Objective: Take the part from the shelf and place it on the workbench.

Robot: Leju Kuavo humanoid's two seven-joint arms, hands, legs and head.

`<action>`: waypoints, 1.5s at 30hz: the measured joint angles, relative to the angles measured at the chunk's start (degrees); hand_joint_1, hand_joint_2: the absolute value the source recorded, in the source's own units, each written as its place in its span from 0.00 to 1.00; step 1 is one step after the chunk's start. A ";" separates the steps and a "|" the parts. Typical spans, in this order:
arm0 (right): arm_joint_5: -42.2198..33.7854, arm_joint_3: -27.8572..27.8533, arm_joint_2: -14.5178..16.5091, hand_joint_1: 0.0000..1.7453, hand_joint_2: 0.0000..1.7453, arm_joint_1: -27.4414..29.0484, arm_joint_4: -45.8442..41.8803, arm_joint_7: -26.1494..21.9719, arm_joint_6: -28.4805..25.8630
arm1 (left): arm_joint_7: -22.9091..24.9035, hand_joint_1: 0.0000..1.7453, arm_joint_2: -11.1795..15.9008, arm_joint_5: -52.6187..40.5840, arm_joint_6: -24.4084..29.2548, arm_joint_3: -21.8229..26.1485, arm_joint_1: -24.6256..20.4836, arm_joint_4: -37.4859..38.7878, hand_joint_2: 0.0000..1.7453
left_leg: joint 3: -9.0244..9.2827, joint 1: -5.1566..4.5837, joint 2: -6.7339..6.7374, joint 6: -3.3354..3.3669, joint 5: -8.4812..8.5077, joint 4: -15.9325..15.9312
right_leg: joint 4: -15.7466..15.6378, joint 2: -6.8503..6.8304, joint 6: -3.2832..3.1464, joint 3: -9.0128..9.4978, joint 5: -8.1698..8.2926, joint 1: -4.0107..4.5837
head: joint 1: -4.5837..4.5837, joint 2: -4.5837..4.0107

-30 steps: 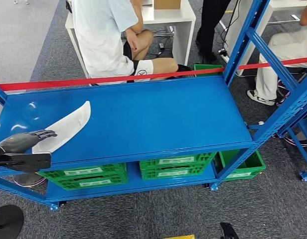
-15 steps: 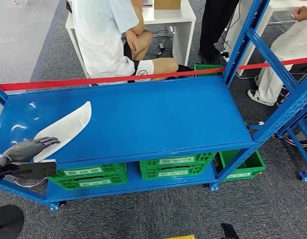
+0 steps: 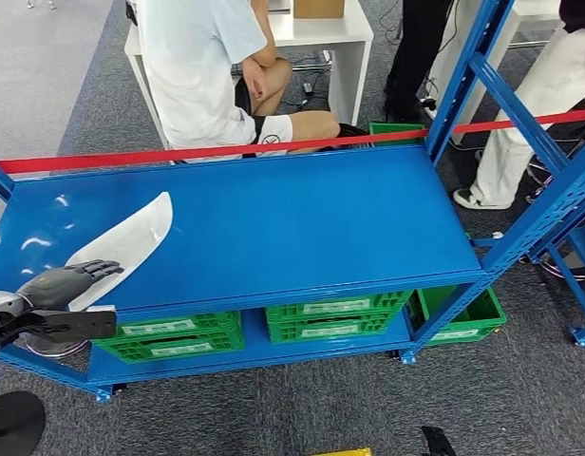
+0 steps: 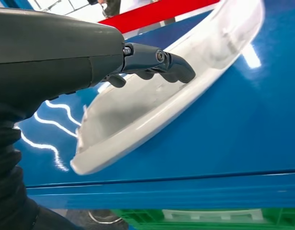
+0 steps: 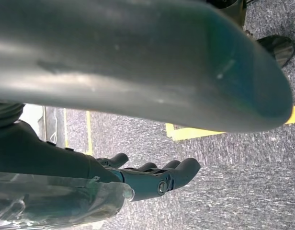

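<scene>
My left hand (image 3: pixel 60 285), fingers (image 4: pixel 167 64) spread and empty above the white part (image 3: pixel 124 245), risks nudging it off the shelf (image 3: pixel 290 223) edge.

No legible text or labels

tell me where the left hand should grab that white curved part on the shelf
Probably the near end of the white part, coming from the shelf's front edge. That end lies just short of the lip close beside the left hand, so fingers could likely wrap its thin curved rim.
</scene>
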 joint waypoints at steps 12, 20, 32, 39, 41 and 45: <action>0.00 -1.14 0.17 0.00 0.00 0.01 -0.03 -0.17 -0.57 | 2.18 0.00 -5.91 -9.00 8.01 0.99 -0.26 1.86 1.00 | 0.00 -0.01 0.00 0.00 0.00 0.02 | 0.00 0.00 0.01 0.00 0.01 -0.01 | 0.00 0.00; 0.04 -2.21 0.23 0.00 0.00 0.02 -0.11 -0.28 -0.70 | 3.74 0.00 -9.09 -13.59 9.48 2.88 -0.47 5.54 1.00 | 0.00 0.00 0.00 0.00 0.00 0.03 | 0.00 0.00 0.01 -0.01 0.01 0.00 | 0.00 0.00; 0.24 -2.78 0.23 0.00 0.00 0.05 -0.22 -0.17 -0.72 | 3.91 0.00 -10.76 -14.12 9.70 5.21 -0.07 7.97 1.00 | -0.01 0.00 0.00 0.00 0.00 0.03 | 0.00 0.00 0.01 0.00 0.01 0.00 | -0.01 0.00; 0.26 -3.33 0.23 0.00 0.00 0.06 -0.26 -0.17 -0.72 | 3.89 0.00 -10.93 -14.07 9.71 5.70 0.16 8.09 1.00 | -0.01 0.00 0.00 0.00 0.00 0.03 | 0.00 0.00 0.01 0.01 0.01 0.00 | 0.00 0.00; 0.26 -3.41 0.23 0.00 0.00 0.06 -0.27 -0.17 -0.72 | 3.89 0.00 -10.93 -14.07 9.71 5.71 0.18 8.10 1.00 | -0.01 0.00 0.00 0.00 0.00 0.03 | 0.00 0.00 0.01 0.01 0.01 0.00 | 0.00 0.00; 0.26 -3.47 0.23 0.00 0.00 0.06 -0.27 -0.17 -0.72 | 3.89 0.00 -10.93 -14.07 9.71 5.72 0.20 8.13 1.00 | -0.01 0.00 0.00 0.00 0.00 0.03 | 0.00 0.00 0.01 0.02 0.01 0.00 | 0.01 0.00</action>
